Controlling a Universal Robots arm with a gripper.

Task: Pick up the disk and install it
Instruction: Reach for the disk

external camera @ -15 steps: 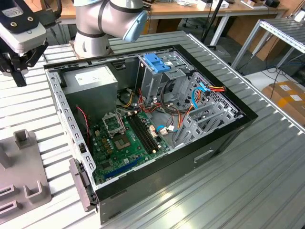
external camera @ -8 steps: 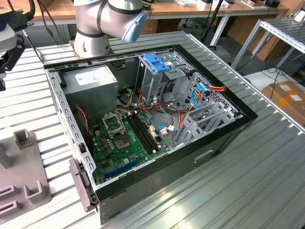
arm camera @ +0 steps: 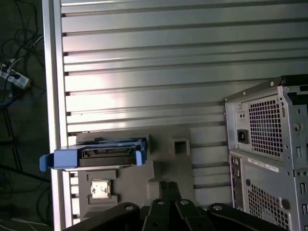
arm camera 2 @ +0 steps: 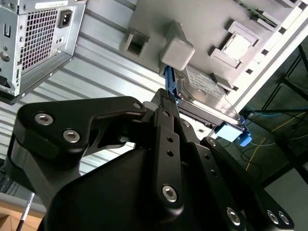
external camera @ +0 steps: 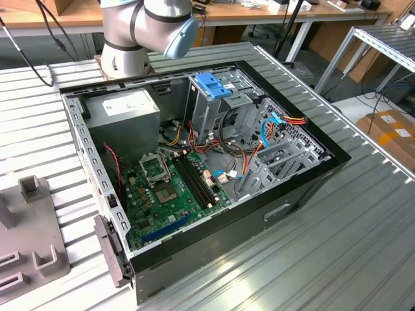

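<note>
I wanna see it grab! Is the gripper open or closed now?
Gripper: closed; the disk lies apart from it, not held.

open pc case, grey jig

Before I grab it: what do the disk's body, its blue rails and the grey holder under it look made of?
The disk body looks like bare metal: grey with a dull sheen, with a label on top. Its blue rails look like moulded plastic, evenly coloured and slightly glossy. The grey holder is matte with rounded blocks, probably plastic, perhaps printed.
</note>
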